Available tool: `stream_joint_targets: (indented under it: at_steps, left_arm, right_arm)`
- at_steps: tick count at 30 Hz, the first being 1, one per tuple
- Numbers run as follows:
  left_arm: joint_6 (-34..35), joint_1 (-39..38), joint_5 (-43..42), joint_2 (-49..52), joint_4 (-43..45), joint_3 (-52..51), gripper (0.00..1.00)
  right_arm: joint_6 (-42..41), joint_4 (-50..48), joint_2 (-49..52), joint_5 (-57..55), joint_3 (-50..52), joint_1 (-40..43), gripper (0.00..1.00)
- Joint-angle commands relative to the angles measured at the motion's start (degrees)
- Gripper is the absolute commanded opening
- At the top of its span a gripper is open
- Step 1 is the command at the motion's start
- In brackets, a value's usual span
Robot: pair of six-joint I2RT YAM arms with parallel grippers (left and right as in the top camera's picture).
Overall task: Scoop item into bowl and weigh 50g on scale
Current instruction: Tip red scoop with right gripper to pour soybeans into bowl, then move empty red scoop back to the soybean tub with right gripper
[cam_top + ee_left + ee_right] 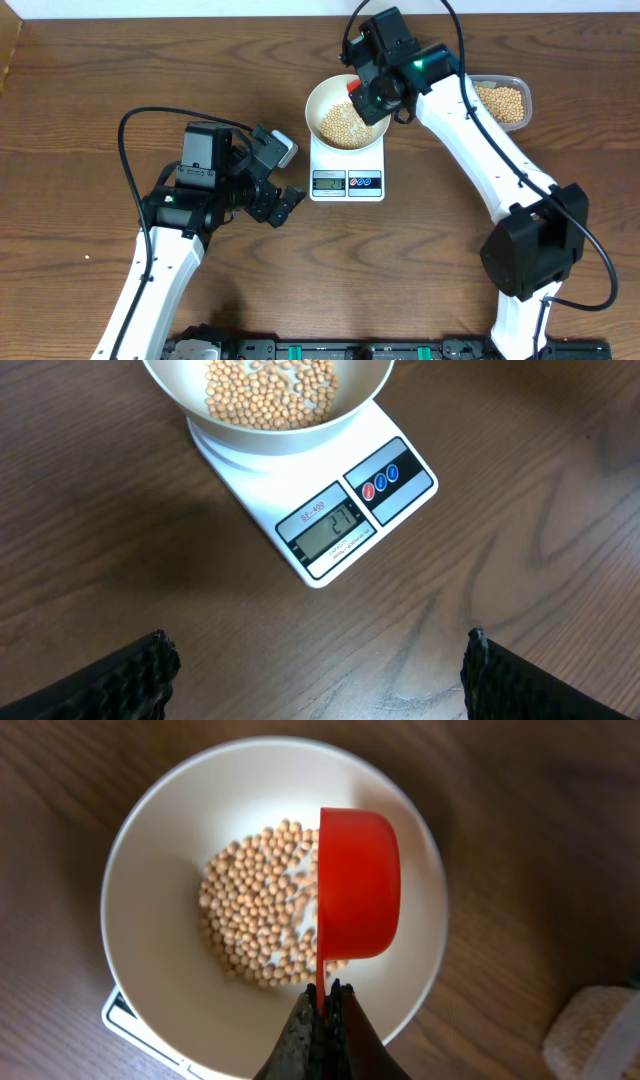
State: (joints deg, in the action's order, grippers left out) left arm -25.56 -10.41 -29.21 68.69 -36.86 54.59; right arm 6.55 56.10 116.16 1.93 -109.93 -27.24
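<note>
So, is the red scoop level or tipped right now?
Tipped: the red scoop lies on its side over the bowl, mouth turned toward the beans, handle in the shut right pincer.

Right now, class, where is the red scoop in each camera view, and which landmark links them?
Overhead: red scoop, a sliver over the white bowl, top centre.
Left wrist: not in it.
Right wrist: red scoop at centre, over the beans.
Shared landmark: the white bowl on the scale.

The left wrist view's top edge crops the bowl (270,440), which hides part of the scale (300,482).
</note>
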Motion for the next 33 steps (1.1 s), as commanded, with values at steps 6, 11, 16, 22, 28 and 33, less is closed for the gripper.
stream_joint_targets:
  at_steps: [6,11,16,22,28,33]
  left_arm:
    - [-0.52,-0.17,0.33,0.17,-0.02,-0.22,0.93]
    - [-0.52,-0.17,0.33,0.17,-0.02,-0.2,0.93]
    - [-0.52,-0.17,0.33,0.17,-0.02,-0.2,0.93]
    - [-0.52,-0.17,0.33,0.17,-0.02,-0.22,0.93]
    - [-0.52,-0.17,0.33,0.17,-0.02,-0.22,0.93]
    - [-0.52,-0.17,0.33,0.17,-0.02,-0.22,0.93]
  right_arm:
    - [1.46,0.07,-3.87,-1.6,-3.58,-0.39,0.01]
    - [1.44,0.04,-4.09,-0.87,-3.61,-0.39,0.01]
    - [1.22,-0.11,-4.22,4.04,-3.65,0.33,0.01]
    - [0.15,-0.11,-4.83,12.17,-3.65,3.52,0.01]
    - [-1.55,-0.07,-6.62,20.55,-3.67,9.31,0.01]
    - [-2.71,0.7,-9.33,22.43,-3.67,15.06,0.01]
